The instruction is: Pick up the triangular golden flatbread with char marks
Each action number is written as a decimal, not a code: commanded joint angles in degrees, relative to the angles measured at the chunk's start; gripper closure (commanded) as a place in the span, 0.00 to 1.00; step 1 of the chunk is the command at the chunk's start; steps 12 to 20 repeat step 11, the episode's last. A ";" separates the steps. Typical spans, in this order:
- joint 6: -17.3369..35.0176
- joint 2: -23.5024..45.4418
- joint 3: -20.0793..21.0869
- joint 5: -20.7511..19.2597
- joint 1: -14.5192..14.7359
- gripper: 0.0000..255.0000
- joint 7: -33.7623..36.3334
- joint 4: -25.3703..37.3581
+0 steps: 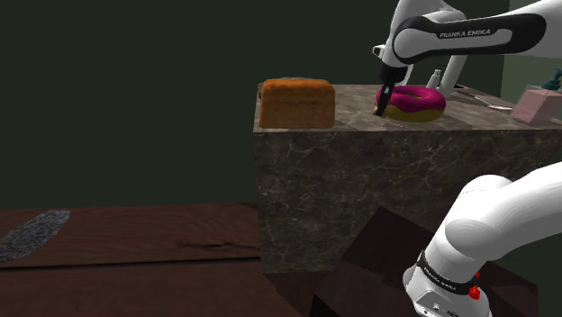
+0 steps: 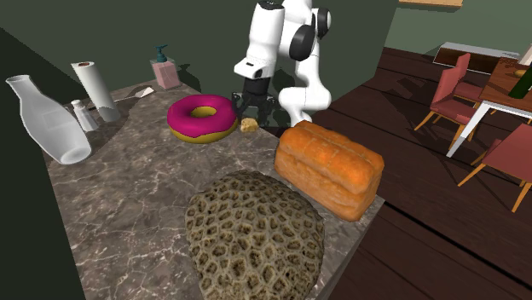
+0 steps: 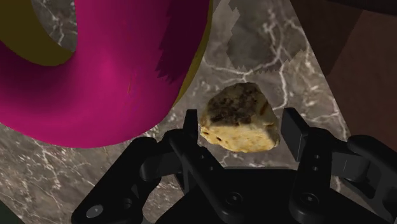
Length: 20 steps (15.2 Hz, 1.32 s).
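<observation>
Golden-tan with a dark charred patch, the flatbread point(image 3: 240, 118) is a single small, roughly triangular piece lying flat on the marble counter point(image 2: 128, 196). In the second exterior view it point(image 2: 248, 125) sits just beside the pink-frosted donut point(image 2: 202, 118), at the donut's 3 o'clock.

Seen from the wrist, its narrow corner points away from the palm. Its broad edge is the longer stretch and runs across from one finger to the other. The char sits on the side nearer the donut point(image 3: 114, 70).

The black gripper point(image 3: 242, 121) straddles the piece with its fingers spread. One finger looks to be right at the flatbread's edge and the other stands a little off it, so nothing is clamped. In the shoulder view the gripper point(image 1: 382, 106) reaches down at the donut's point(image 1: 414, 104) 9 o'clock.

Counted on the counter — one donut, one orange-brown loaf point(image 2: 328, 170) at the flatbread's 4 o'clock, one brown honeycomb-patterned lump point(image 2: 256, 230) at its 6 o'clock (second exterior view), one white bottle point(image 2: 47, 119), one paper towel roll point(image 2: 95, 89) and one pink dispenser point(image 2: 164, 70).
</observation>
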 commanded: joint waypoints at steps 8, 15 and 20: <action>-6.58 0.99 0.97 1.19 0.49 1.00 -1.30 7.64; -7.39 1.21 1.07 1.33 0.55 1.00 -1.47 8.67; -7.39 1.21 1.07 1.33 0.55 1.00 -1.47 8.67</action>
